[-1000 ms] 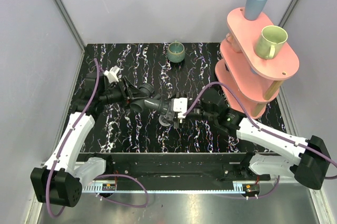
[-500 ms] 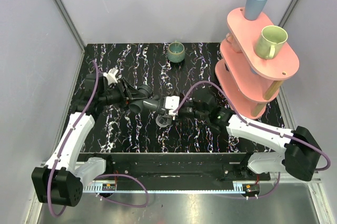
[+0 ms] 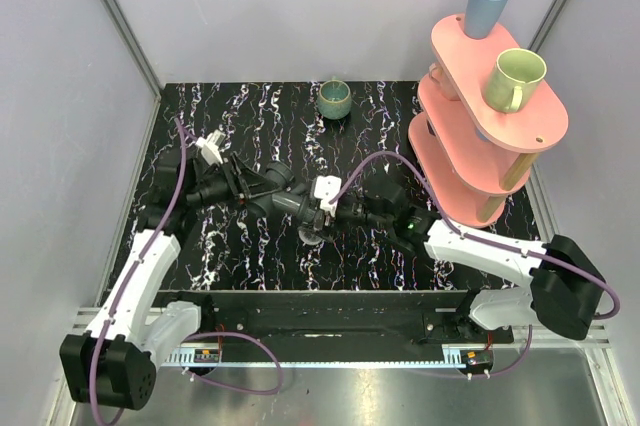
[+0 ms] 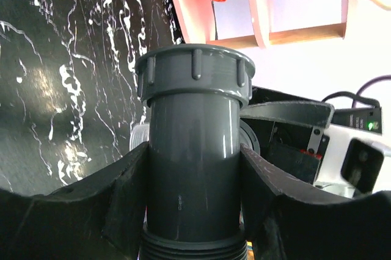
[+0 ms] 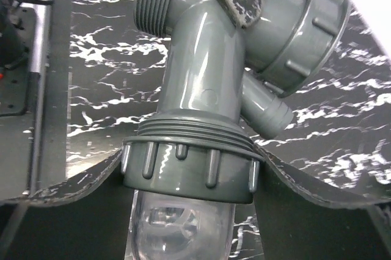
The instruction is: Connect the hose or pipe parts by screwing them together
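Observation:
The dark grey elbow pipe fitting [image 3: 285, 197] hangs above the middle of the black marbled table [image 3: 250, 116]. My left gripper [image 3: 262, 186] is shut on its straight barrel [image 4: 194, 150], both fingers pressed against its sides. A ribbed grey ring nut [image 5: 189, 171] sits on the fitting's lower threaded end, and the clear connector [image 5: 180, 226] sticks out of it toward the right wrist camera. My right gripper [image 5: 192, 162] comes in from the right, its fingers touching the nut on both sides. From above, the clear connector [image 3: 312, 232] shows just below the fitting at my right gripper [image 3: 322, 214].
A small green cup [image 3: 334, 98] stands at the back centre of the table. A pink tiered rack [image 3: 455, 141] at the right carries a blue cup [image 3: 488, 6] and a pale green mug [image 3: 515, 79]. Grey walls close in the left and back.
My right arm has slid left to the fitting, and its jaws have narrowed onto the ring nut. The left gripper has kept its hold and shifted slightly right.

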